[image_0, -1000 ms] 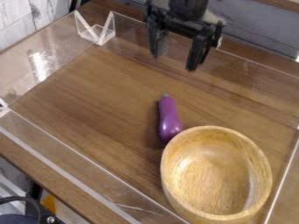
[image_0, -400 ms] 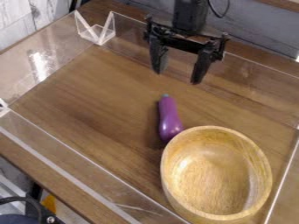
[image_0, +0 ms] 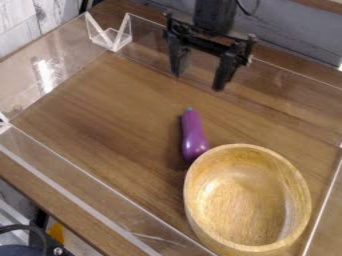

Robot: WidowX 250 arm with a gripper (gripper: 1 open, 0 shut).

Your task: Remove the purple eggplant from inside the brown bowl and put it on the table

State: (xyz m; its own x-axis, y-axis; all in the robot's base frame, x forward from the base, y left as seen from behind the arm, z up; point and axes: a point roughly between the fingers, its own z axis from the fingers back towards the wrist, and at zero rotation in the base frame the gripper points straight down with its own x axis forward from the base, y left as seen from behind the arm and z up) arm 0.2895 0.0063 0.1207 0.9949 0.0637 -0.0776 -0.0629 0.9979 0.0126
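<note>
The purple eggplant [image_0: 193, 136] lies on the table [image_0: 107, 120], just outside the upper left rim of the brown bowl [image_0: 247, 201]. The bowl holds nothing. My gripper [image_0: 201, 72] hangs near the far side of the table, pointing down, with its two black fingers spread wide and nothing between them. It stands well behind the eggplant, apart from it.
Low clear acrylic walls [image_0: 80, 205] edge the tabletop. A clear angled stand [image_0: 110, 30] sits at the back left corner. The bowl fills the front right corner.
The gripper has turned slightly about its own axis and shifted a little left; eggplant and bowl have not moved.
</note>
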